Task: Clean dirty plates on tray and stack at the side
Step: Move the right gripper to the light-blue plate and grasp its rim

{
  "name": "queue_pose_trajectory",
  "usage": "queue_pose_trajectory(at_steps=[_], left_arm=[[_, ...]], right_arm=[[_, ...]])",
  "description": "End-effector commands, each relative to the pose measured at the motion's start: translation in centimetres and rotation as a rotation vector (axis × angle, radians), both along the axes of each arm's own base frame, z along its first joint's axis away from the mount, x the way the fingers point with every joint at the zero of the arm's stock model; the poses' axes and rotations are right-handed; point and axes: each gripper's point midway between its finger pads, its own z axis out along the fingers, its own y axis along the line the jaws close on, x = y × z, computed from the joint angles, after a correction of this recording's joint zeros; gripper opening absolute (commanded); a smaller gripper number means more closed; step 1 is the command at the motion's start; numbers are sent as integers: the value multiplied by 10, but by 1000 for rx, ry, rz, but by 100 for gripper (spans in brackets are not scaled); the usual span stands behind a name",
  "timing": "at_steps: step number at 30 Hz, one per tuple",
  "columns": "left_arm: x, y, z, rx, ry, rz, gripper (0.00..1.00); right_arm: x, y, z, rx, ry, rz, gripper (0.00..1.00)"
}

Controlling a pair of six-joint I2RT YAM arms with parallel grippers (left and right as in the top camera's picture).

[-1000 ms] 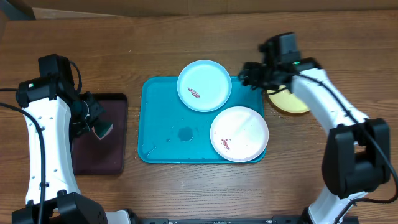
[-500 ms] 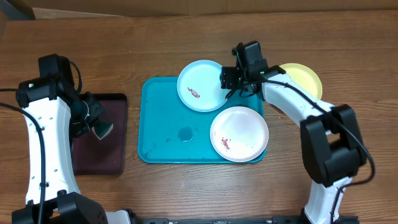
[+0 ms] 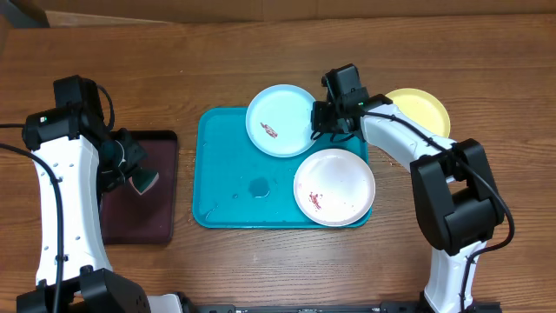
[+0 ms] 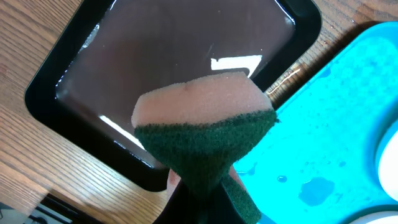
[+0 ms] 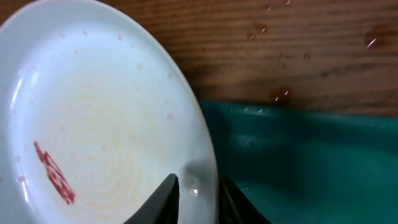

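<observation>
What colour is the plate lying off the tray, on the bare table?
Pale yellow plate, seen best in the overhead view, beside the tray.

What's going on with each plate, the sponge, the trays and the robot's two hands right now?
light blue plate: dirty, red smear, rim pinched by the right gripper.
white plate: dirty, red smear, on the teal tray.
yellow plate: off the tray, on the table, no smear visible.
teal tray: wet patches.
sponge: squeezed in the left gripper, above the dark tray.
dark tray: shiny, looks wet.

Even, bright overhead light; glare on the dark tray (image 4: 186,68); wrist views soft.
</observation>
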Motion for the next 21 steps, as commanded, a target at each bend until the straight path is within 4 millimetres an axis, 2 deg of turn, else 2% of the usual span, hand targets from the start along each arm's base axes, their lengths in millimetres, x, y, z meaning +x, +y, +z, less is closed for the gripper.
queue_pose_trajectory(at_steps=[1, 7, 11, 14, 16, 19, 21], left_arm=[[0, -2, -1, -9, -1, -20, 4], [0, -2, -1, -9, -1, -20, 4], [0, -2, -1, -9, 0, -20, 4], [0, -2, -1, -9, 0, -20, 4], [0, -2, -1, -9, 0, -20, 4], [0, -2, -1, -9, 0, -20, 4], [0, -2, -1, -9, 0, -20, 5]], right_arm=[[-18, 23, -4, 23, 44, 48, 22], [-56, 51, -8, 15, 139, 138, 20], [-68, 63, 6, 8, 159, 182, 19], [-63, 66, 26, -2, 130, 204, 20], [-55, 65, 38, -14, 100, 190, 25], [-36, 56, 53, -38, 48, 143, 46], [-26, 50, 56, -42, 22, 119, 53]])
